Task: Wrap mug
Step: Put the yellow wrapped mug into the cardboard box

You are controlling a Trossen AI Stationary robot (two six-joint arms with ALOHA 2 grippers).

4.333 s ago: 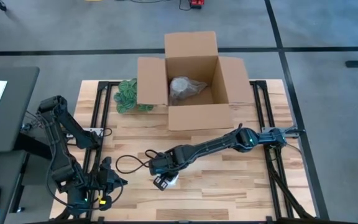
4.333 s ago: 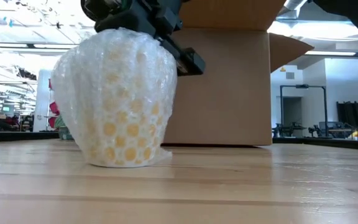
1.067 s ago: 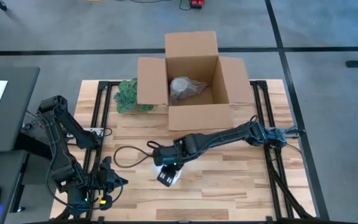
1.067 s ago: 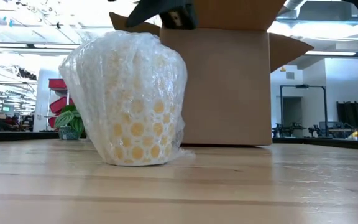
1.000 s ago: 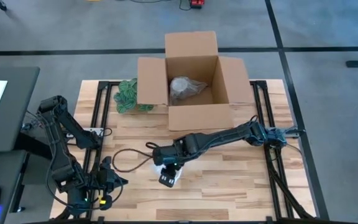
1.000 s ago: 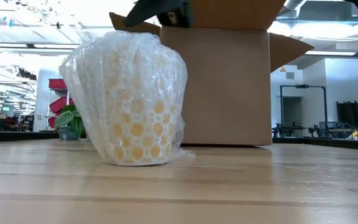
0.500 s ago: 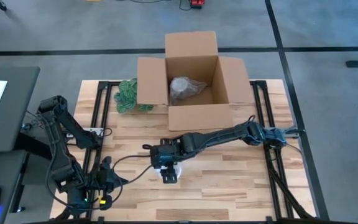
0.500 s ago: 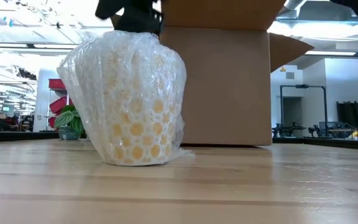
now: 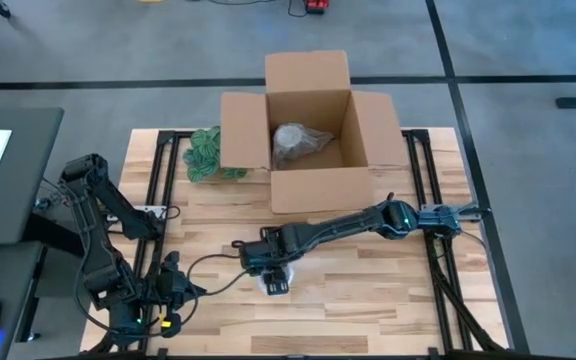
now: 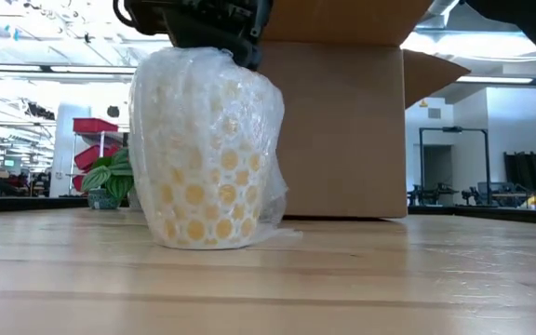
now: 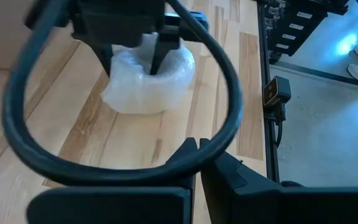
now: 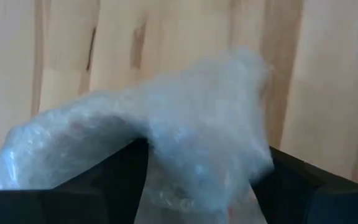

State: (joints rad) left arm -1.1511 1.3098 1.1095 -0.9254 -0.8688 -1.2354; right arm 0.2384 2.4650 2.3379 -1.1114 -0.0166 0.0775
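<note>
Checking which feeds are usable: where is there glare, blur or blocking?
Low view: bright windows backlight the wrapped mug. Right wrist view: bubble wrap fills the frame, soft. Left wrist view: a cable loops across the foreground.

The right arm stretches from its base at three o'clock across to the middle of the bench, wrist bent downward, its hand (image 9: 274, 276) pointing straight down with both fingers (image 11: 156, 60) open and bubble wrap between them. The left arm sits folded at eight o'clock, its hand (image 9: 190, 291) low over the edge, a cable looped beside it.
</note>
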